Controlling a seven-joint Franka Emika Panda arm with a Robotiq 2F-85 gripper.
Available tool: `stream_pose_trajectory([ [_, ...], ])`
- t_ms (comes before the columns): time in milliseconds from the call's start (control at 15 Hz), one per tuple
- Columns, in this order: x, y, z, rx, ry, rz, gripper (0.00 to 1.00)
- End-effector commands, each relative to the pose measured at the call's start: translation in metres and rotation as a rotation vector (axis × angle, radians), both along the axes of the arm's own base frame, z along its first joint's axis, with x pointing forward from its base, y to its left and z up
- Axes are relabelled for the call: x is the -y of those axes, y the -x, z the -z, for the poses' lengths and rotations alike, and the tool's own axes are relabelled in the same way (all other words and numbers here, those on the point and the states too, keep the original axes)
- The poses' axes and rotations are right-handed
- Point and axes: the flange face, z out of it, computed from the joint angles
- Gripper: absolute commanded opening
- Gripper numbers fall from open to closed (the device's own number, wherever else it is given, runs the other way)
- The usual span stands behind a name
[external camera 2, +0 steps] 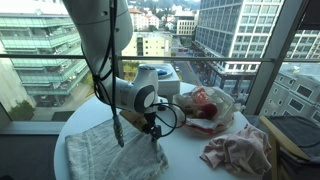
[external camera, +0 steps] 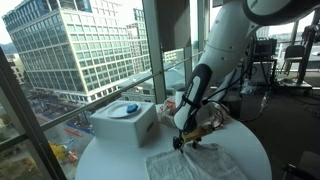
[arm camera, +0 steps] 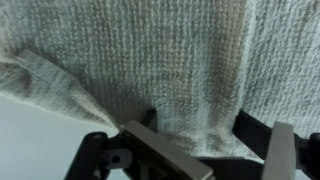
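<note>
Landmark: box point(external camera 2: 150, 78), standing at the far rim of the table point(external camera 2: 185, 155) in an exterior view.
On the box: a white plate with a small blue object point(external camera: 128, 108) on it.
Before the box, toward the camera: knit cloth point(external camera 2: 105, 150), spread flat on the table.
Right of the box and slightly nearer: bag point(external camera 2: 207, 105), on the table.
Farther right of the box, past the bag: crumpled cloth point(external camera 2: 240, 150), on the table.
Gripper point(external camera 2: 153, 135): directly before the box, down at the knit cloth's bag-side edge; contact cannot be told.
</note>
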Motion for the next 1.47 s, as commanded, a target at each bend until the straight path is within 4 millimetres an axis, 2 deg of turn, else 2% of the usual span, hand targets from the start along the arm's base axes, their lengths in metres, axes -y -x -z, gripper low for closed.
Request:
stream_pose_trajectory([
  [0,-0.001,-0.004,0.008,0.000,0.000,-0.017,0.50],
  [333,0.004,-0.013,0.003,0.011,0.025,-0.020,0.12],
  [533,0.013,-0.027,-0.004,0.025,0.054,-0.008,0.02],
  [667,0.021,-0.037,-0.006,0.028,0.076,-0.002,0.06],
  [867,0.030,-0.053,-0.011,0.034,0.103,0.002,0.06],
  [1400,0.048,-0.106,-0.040,0.060,0.148,0.020,0.05],
])
